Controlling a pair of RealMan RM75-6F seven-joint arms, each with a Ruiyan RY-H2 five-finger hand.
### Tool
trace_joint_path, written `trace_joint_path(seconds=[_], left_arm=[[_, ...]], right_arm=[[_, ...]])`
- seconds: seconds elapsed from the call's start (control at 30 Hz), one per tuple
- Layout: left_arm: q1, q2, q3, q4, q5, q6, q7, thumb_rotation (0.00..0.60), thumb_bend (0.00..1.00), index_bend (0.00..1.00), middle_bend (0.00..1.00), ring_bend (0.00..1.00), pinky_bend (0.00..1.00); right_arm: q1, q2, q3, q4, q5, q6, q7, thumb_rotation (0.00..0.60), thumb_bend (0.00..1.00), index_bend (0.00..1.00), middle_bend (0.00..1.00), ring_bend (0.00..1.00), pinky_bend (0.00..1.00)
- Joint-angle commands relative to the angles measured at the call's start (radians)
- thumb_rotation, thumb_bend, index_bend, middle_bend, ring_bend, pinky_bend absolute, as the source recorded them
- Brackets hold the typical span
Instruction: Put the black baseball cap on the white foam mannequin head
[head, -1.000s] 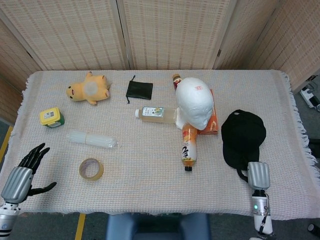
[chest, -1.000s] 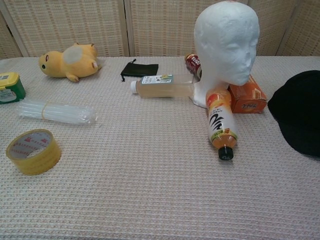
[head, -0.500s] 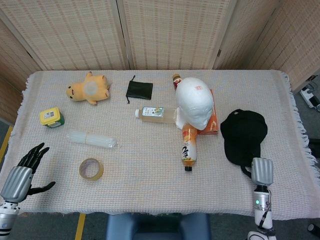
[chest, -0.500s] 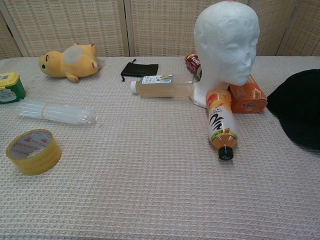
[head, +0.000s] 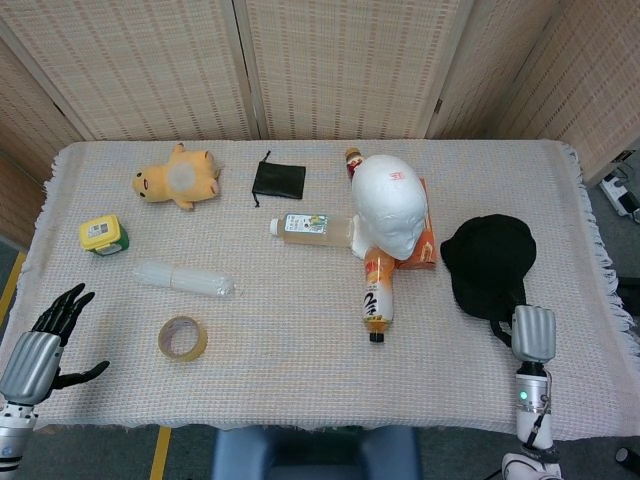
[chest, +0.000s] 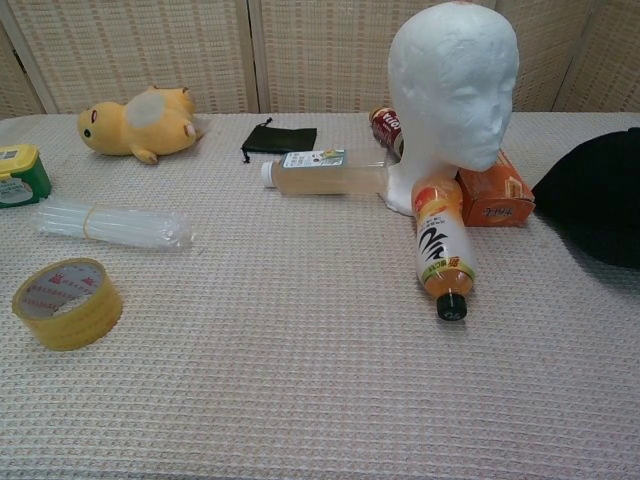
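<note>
The black baseball cap lies on the right side of the table, its near edge raised toward my right hand. That hand sits at the table's front right edge and grips the cap's near rim; its fingers are hidden under the fabric. In the chest view the cap shows at the right border, off the cloth at its front. The white foam mannequin head stands upright left of the cap, bare, and faces the front in the chest view. My left hand hovers at the front left corner, fingers spread, holding nothing.
An orange drink bottle lies in front of the mannequin, an orange box beside it, a tea bottle to its left, a red can behind. Further left lie a black pouch, yellow plush, tape roll, plastic tubes and a green tin.
My right hand has risen a little and moved away from the table's front edge, and the cap's near edge has risen with it; the cap looks shorter and more bunched. The left hand barely moved.
</note>
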Motion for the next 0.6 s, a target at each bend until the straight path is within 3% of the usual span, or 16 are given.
trace_joint_path(seconds=[0.03, 0.37, 0.6], left_arm=[[0.001, 0.000, -0.001, 0.001, -0.002, 0.001, 0.000, 0.600, 0.16, 0.00, 0.03, 0.00, 0.21], [0.001, -0.001, -0.004, -0.001, -0.004, 0.001, -0.001, 0.600, 0.16, 0.00, 0.03, 0.00, 0.22], [-0.001, -0.003, -0.002, 0.002, -0.006, -0.007, 0.002, 0.600, 0.16, 0.00, 0.03, 0.00, 0.22]], right_arm=[[0.003, 0.015, 0.034, -0.039, 0.023, 0.033, 0.030, 0.600, 0.60, 0.63, 1.00, 1.00, 1.00], [0.094, 0.092, 0.189, -0.186, 0.100, 0.119, 0.022, 0.600, 0.60, 0.73, 1.00, 1.00, 1.00], [0.147, 0.140, 0.252, -0.302, 0.127, 0.136, -0.029, 0.600, 0.60, 0.74, 1.00, 1.00, 1.00]])
